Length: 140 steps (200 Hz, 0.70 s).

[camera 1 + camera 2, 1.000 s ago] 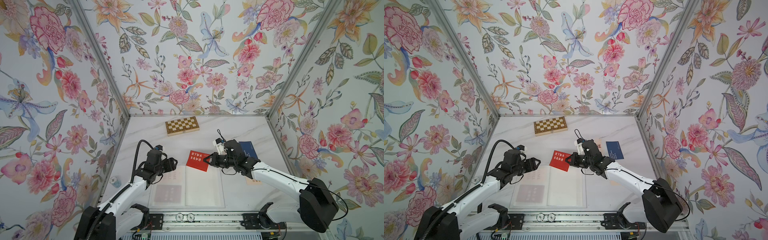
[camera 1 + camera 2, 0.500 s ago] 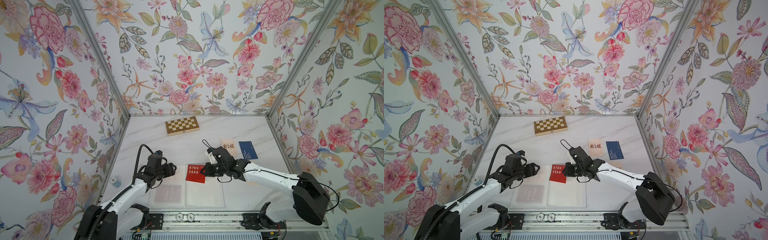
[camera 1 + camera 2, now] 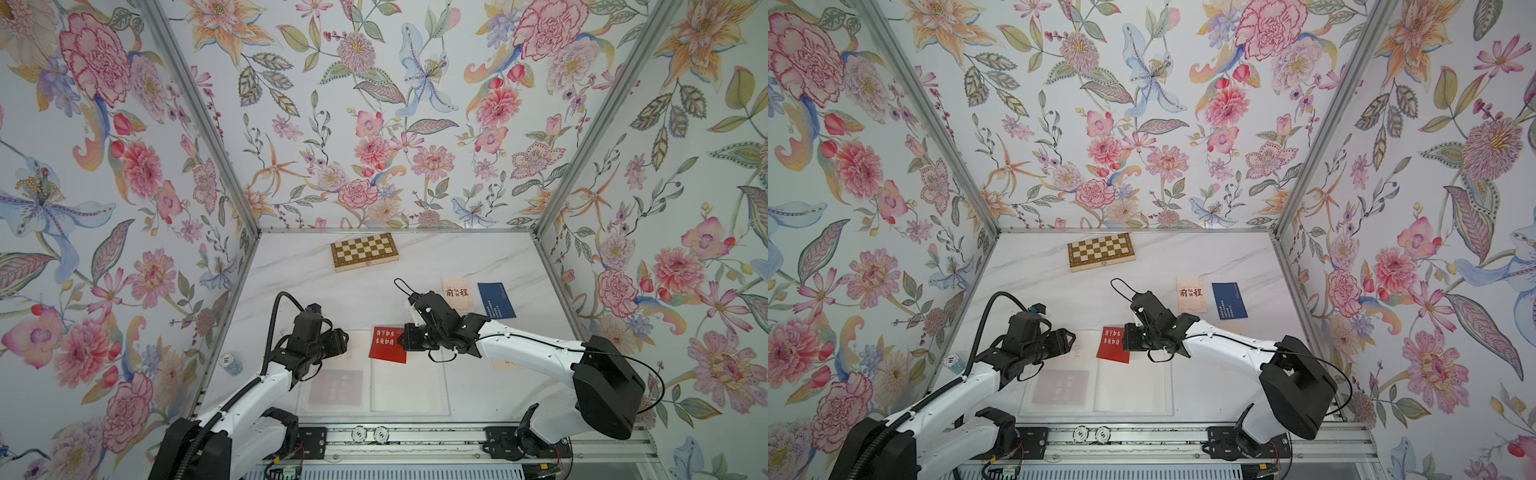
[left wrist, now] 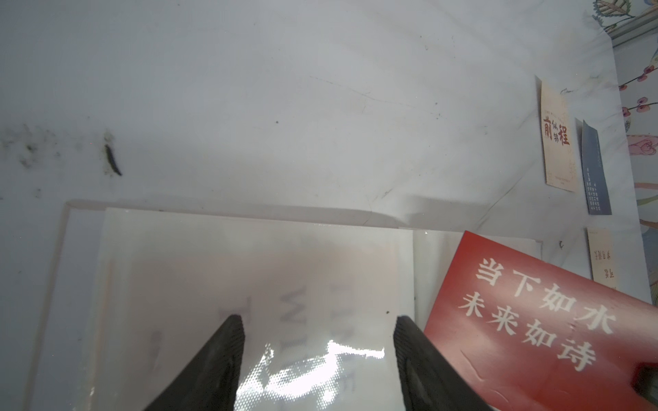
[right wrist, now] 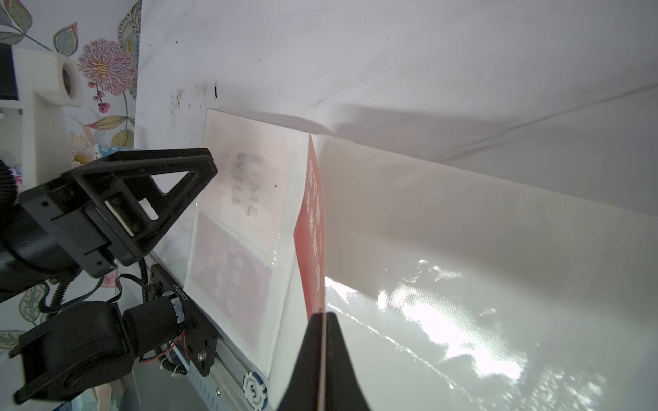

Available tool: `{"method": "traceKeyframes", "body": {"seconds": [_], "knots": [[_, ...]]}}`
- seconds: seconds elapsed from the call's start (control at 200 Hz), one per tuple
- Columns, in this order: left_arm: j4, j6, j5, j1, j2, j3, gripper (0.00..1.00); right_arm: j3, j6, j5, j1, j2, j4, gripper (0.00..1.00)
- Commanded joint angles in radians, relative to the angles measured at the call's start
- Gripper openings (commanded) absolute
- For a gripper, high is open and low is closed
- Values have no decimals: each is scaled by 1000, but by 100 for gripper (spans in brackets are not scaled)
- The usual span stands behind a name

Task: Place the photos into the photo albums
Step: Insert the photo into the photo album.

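Observation:
The white photo album (image 3: 409, 395) lies open at the table's front, and two photos show faintly through its left page (image 4: 249, 270). My right gripper (image 3: 401, 341) is shut on one edge of a red photo (image 3: 388, 344), which it holds tilted over the far end of the right page (image 5: 463, 267). That red photo (image 5: 315, 220) also shows edge-on in the right wrist view. My left gripper (image 4: 318, 327) hangs open over the left page with nothing between its fingers. A cream photo (image 3: 457, 294) and a navy photo (image 3: 496, 300) lie at the right.
A checkered chessboard box (image 3: 364, 251) sits at the back centre. A small stack of poker chips (image 3: 230, 363) stands by the left wall. Another cream photo (image 4: 601, 259) lies partly under the right arm. Flowered walls close in three sides.
My right gripper has carried the red photo left and toward the front, onto the album, uncovering the cream photo behind it. My left gripper has shifted slightly toward the front over the left page.

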Motion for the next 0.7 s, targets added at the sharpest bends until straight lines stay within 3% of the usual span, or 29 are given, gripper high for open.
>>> {"method": "traceKeyframes", "body": {"seconds": [0.0,0.696], "knots": [[-37,25,-32,17,-21,-15,65,37,-29,27,9,22,-36,0],[-74,71,-40,124,-62,-18,64,-32,-36,-52,0,54,7,0]]}}
